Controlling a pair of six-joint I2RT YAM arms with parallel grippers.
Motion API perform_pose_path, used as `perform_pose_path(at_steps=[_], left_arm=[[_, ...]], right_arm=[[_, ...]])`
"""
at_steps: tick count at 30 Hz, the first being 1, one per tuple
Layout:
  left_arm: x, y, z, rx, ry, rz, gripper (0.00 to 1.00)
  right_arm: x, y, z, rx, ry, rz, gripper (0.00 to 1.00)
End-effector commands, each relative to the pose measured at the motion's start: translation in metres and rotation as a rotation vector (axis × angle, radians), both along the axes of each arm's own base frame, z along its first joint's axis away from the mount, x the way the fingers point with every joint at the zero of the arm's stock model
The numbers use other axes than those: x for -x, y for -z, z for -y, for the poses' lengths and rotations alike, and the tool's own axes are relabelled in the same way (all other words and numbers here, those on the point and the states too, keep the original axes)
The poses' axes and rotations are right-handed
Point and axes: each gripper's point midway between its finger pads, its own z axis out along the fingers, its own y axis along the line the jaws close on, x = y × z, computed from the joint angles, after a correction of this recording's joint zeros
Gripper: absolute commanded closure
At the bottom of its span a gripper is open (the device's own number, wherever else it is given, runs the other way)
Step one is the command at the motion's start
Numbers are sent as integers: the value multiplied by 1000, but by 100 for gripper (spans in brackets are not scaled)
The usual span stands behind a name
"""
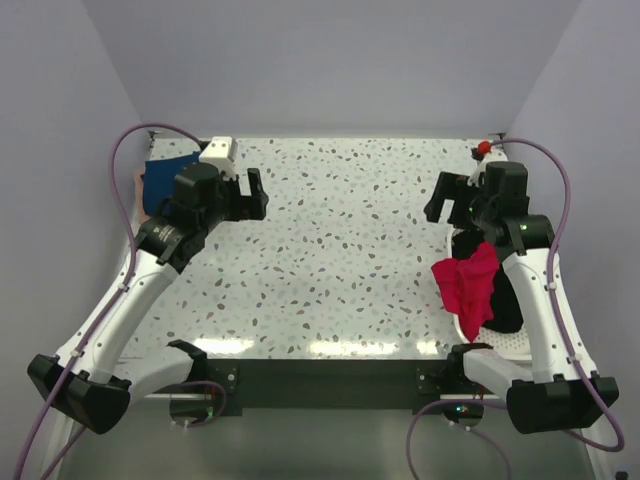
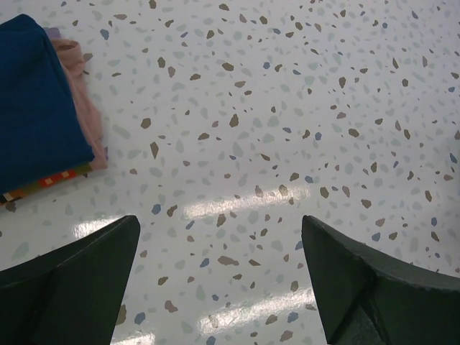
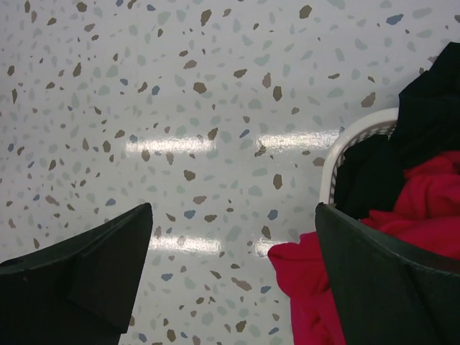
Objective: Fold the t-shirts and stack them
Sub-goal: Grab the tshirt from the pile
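The left claw (image 2: 221,280) and right claw (image 3: 233,280) are held wide open and empty; a red shirt (image 1: 468,283) is draped over the basket (image 1: 505,343)

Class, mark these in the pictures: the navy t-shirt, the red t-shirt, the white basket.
navy t-shirt (image 2: 36,108), left wrist view, folded top face.
red t-shirt (image 1: 470,283), top external view, middle of hanging cloth.
white basket (image 3: 330,172), right wrist view, curved rim.

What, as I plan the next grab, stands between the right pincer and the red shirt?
Nothing visible. The open right pincer hangs over the table, and the red shirt drapes over the basket rim right beside it.
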Motion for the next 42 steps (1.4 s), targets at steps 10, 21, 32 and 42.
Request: perform_pose_path(at_steps=[10,21,32,42], left_arm=[[-3,-4,12,14,64,3,0],[-2,8,11,-25,91,12,0],[-3,22,13,-42,115,8,0],[-1,29,7,-74,104,7,0]], right_arm=[[46,27,20,21,161,-230,1],[88,69,37,66,302,-422,1],[78,106,53,102,433,-433,1],[78,133,63,109,506,-463,17]])
